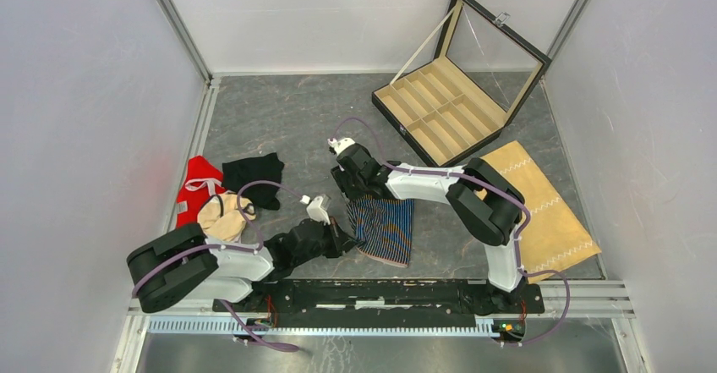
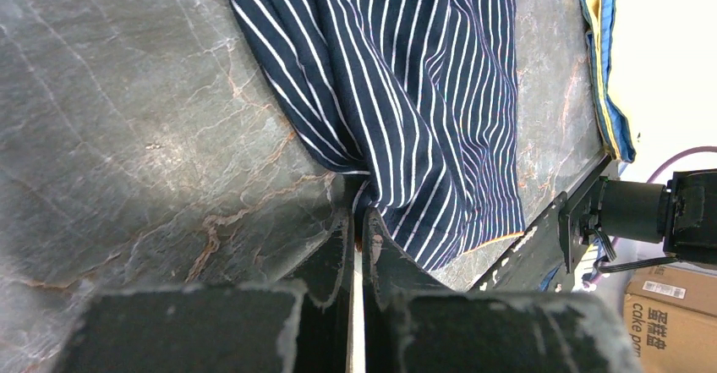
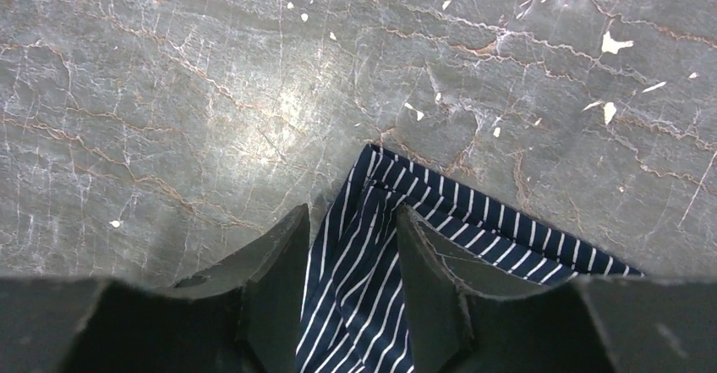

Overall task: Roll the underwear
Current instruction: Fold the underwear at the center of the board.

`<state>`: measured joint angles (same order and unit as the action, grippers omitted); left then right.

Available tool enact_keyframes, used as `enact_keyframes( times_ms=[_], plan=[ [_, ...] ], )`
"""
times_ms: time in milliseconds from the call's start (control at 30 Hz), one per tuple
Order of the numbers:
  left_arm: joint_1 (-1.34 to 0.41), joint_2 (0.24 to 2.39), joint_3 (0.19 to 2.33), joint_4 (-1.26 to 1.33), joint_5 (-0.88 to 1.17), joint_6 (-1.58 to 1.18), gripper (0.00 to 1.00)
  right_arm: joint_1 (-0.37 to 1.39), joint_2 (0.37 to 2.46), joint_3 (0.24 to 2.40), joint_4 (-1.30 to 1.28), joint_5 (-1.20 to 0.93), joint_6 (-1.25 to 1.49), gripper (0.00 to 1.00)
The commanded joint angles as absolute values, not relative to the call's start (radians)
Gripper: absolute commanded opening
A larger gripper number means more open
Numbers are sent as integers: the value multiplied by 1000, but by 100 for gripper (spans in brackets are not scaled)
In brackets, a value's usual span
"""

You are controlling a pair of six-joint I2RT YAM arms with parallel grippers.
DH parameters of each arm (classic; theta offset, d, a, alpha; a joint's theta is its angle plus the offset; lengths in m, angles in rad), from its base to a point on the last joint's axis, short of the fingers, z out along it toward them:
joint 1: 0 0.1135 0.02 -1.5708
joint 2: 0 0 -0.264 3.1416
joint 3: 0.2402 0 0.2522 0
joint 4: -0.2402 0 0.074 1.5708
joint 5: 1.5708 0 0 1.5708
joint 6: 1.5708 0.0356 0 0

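Observation:
The navy striped underwear lies flat on the grey table, between the two arms. My left gripper is shut on its near left edge; in the left wrist view the folds of the cloth run into the closed fingertips. My right gripper is at the far left corner, open. In the right wrist view that corner lies loose on the table between the spread fingers. The plain black underwear lies crumpled to the left, away from both grippers.
A black box with tan compartments and a raised glass lid stands at the back right. A tan cloth with zigzag stitching lies under the right arm. Red and beige garments sit at the left.

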<state>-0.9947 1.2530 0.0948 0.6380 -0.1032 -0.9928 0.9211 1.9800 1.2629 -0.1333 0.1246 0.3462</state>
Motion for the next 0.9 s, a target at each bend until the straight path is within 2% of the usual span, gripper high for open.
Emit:
enact_keyframes(
  times_ms=[0,100,267,633,867],
  plan=[
    [-999,1249,55,526,-135,-1007,2,926,1923,1279,-129,141,361,51],
    [-999,1252,58,526,-135,-1005,2,933,1929,1305,-155,149,360,57],
    [-999,1259,61,526,-133,-1005,2,959,1951,1363,-213,216,355,58],
    [-999,1258,57,525,-136,-1006,2,992,2036,1472,-323,344,355,49],
    [-999,1265,58,528,-136,-1006,2,997,2082,1495,-344,348,356,44]
  ],
)
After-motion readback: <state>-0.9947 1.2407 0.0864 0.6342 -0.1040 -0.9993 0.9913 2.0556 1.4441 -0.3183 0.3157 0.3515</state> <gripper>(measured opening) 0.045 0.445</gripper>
